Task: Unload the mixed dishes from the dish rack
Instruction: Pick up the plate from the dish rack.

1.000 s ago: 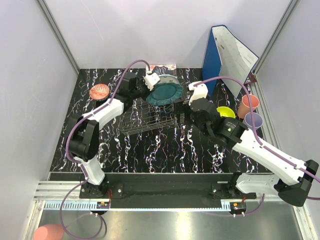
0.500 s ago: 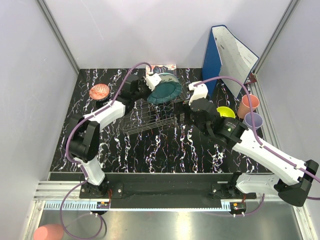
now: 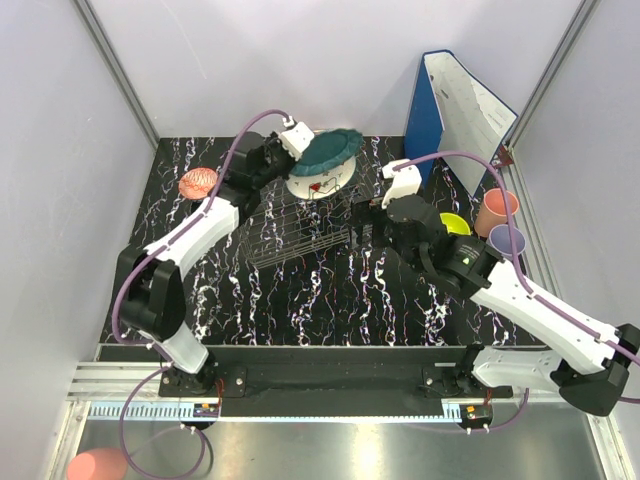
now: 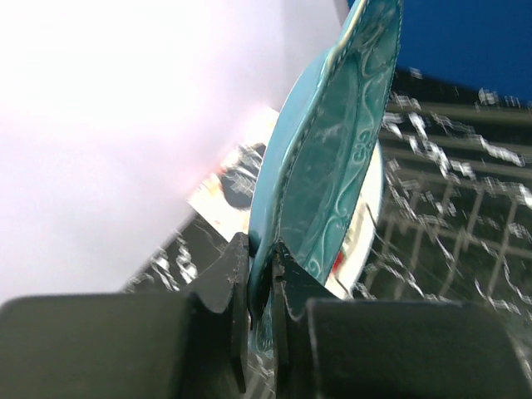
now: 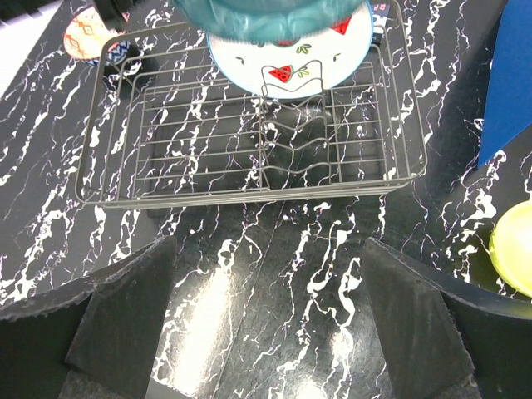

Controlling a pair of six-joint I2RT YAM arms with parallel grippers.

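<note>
The left gripper (image 4: 259,253) pinches the rim of the teal scalloped plate (image 3: 328,150), tilted above the far edge of the grey wire dish rack (image 3: 300,235). The right gripper (image 5: 266,274) hangs open at its near edge.

- Rack (image 3: 300,232): near and middle rows of the grid base are open from above; low wire sides and a raised centre wire bound the way in.
- Far edge: white plate (image 3: 322,182) sits there, roofed by the tilted teal plate (image 3: 328,150) clamped in the left gripper (image 4: 260,249).
- Left side: left arm (image 3: 195,235) slants past the rack; patterned bowl (image 3: 198,183) lies beyond it.
- Right side: right gripper (image 3: 363,228), jaws spread wide, then yellow bowl (image 3: 455,222), pink cup (image 3: 495,210), lilac cup (image 3: 507,240), binder (image 3: 428,120).
- Near side: bare table (image 3: 300,300) up to the arm bases.
</note>
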